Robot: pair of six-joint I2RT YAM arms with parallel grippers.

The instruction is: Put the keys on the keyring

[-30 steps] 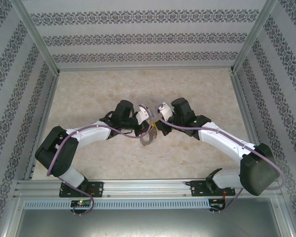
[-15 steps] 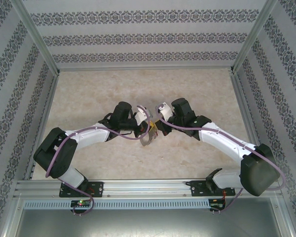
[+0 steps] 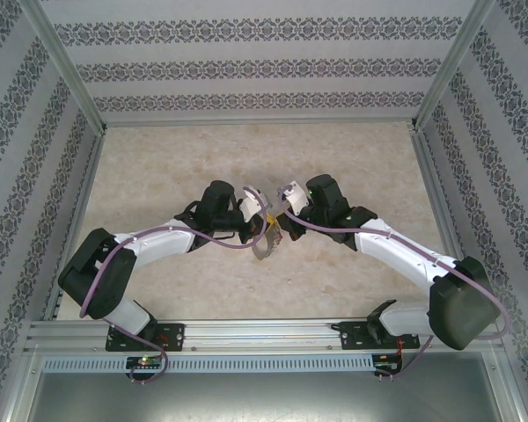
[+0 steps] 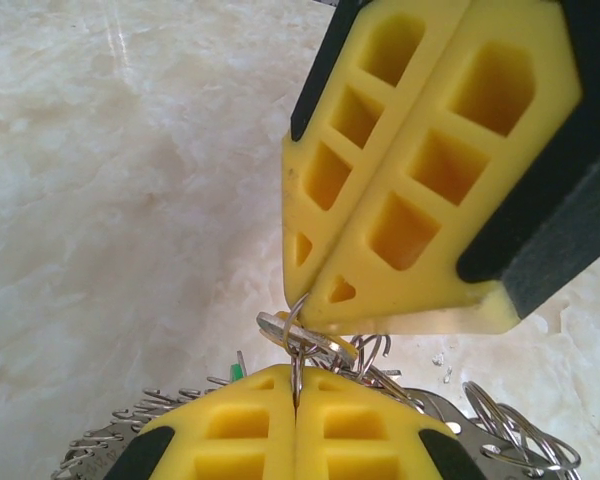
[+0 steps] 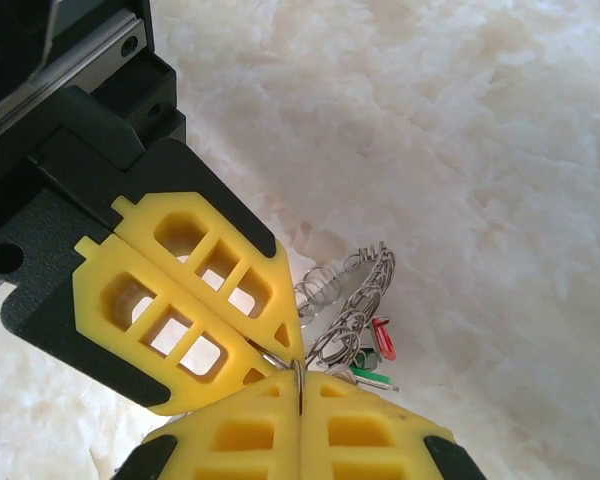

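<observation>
The large thin silver-grey metal keyring (image 3: pixel 264 245), its rim fringed with small metal bits, is hanging in the air over the middle of the table, just below the spot where the two arms are meeting. Compared with a second ago it is tipping slightly differently, having swung a little under the fingertips, while the arms are holding almost the same pose. I judge this to be fine working at the threading point, not a finished step.

The left gripper (image 4: pixel 296 398) is staying pressed together on a thin upright wire of the ring, and the fringe (image 4: pixel 100 447) is spreading beside its yellow fingers. The right gripper (image 5: pixel 298 388) is also staying clamped shut on a thin wire, tip to tip with the left one. In the left wrist view, the right gripper (image 4: pixel 316 300) is holding still on a small loop of wire directly above the left fingers.

A tiny red-tagged key (image 5: pixel 382 338) and a green-tagged key (image 5: pixel 372 377) are dangling just beside the pinch with a string of small silver rings (image 5: pixel 360 285). Whether they are already threaded I cannot tell.

Around them, the pale marbled tabletop (image 3: pixel 158 167) is lying beneath and the patterned walls (image 3: pixel 264 66) are standing well apart. What is getting in the way is the crowding. Four yellow fingers are hiding the joint, and the loose fringe could snag a key.
</observation>
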